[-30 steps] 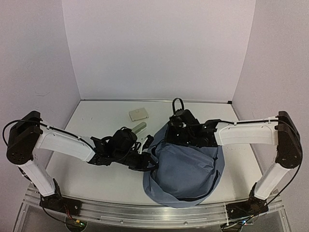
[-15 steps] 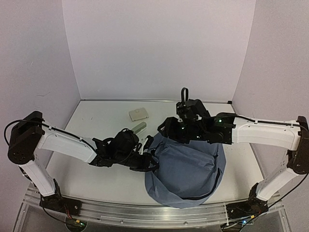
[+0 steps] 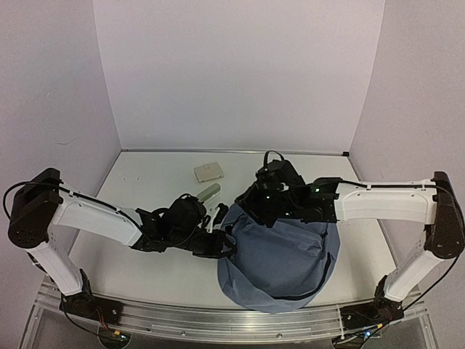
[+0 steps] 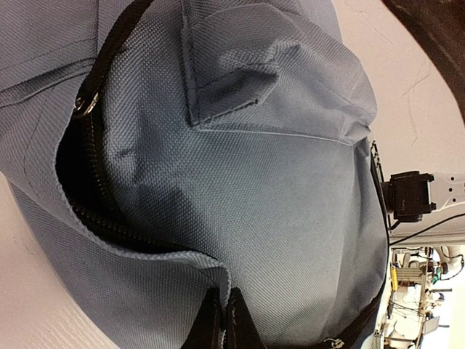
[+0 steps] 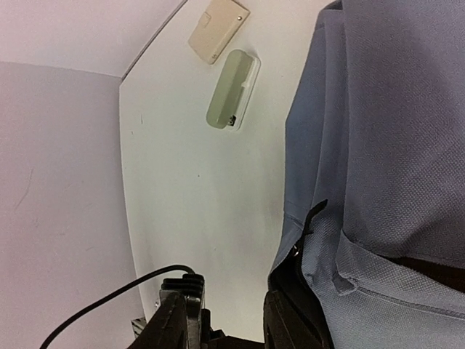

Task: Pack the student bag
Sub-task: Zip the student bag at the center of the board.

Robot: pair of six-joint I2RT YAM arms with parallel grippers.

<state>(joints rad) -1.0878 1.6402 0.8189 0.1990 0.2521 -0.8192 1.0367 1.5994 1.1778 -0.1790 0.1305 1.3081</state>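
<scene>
The student bag (image 3: 280, 254) is a grey-blue backpack lying on the table at centre right. My left gripper (image 3: 222, 244) is at its left edge. In the left wrist view it (image 4: 223, 323) is shut on the fabric lip of the bag (image 4: 276, 182), beside the dark, open zip mouth (image 4: 76, 182). My right gripper (image 3: 252, 201) is at the bag's far left corner. In the right wrist view it (image 5: 232, 323) is open and holds nothing. One of its fingers (image 5: 290, 323) is against the bag's dark opening, next to the bag's fabric (image 5: 392, 131).
A beige square item (image 3: 208, 172) and a grey-green oblong case (image 3: 208, 193) lie on the table behind the left gripper. The right wrist view shows both, the beige item (image 5: 218, 27) and the case (image 5: 232, 89). White walls close in the table at the back and sides.
My right gripper rose and moved a little left at the bag's far left corner. My left gripper kept its hold on the fabric.
</scene>
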